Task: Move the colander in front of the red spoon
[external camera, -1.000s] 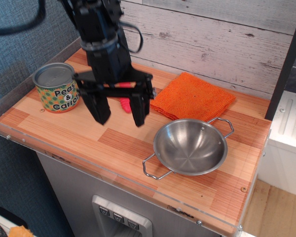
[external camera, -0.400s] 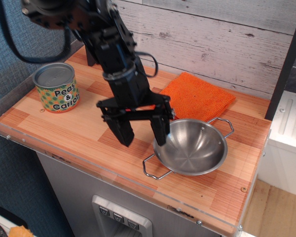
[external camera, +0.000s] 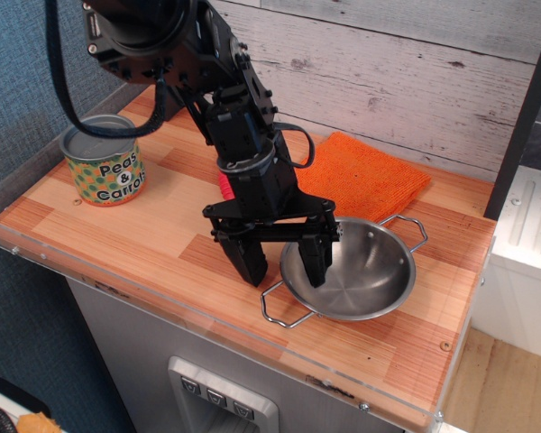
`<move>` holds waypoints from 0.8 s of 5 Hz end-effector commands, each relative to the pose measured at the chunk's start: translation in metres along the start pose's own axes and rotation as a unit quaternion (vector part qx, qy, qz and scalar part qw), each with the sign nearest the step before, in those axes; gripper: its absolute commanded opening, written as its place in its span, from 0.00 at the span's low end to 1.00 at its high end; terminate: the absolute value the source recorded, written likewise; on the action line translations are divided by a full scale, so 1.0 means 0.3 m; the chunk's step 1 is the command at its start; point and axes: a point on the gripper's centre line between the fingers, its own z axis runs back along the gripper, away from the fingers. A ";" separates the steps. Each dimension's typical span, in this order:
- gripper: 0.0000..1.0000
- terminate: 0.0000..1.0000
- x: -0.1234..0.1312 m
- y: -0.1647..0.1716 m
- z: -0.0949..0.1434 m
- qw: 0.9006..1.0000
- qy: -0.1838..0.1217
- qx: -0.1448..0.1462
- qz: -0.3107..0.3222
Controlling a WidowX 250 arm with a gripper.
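The colander (external camera: 361, 271) is a shiny round steel bowl with two wire loop handles. It sits on the wooden counter at the front right. My black gripper (external camera: 285, 267) is open, its jaws straddling the colander's left rim: one finger stands outside on the left, the other reaches inside the bowl. The red spoon (external camera: 224, 184) is mostly hidden behind my arm; only a bit of red-pink handle shows to the left of the wrist.
A green-and-orange "Peas & Carrots" can (external camera: 102, 161) stands at the left. An orange folded cloth (external camera: 361, 176) lies at the back, behind the colander. A clear plastic guard (external camera: 162, 302) runs along the counter's front edge. A plank wall stands behind.
My gripper has moved right and down, from near the spoon to the colander's left rim. It has stayed open. The colander has not moved.
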 end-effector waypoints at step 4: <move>0.00 0.00 -0.007 0.064 0.129 0.998 -0.060 -0.031 -0.006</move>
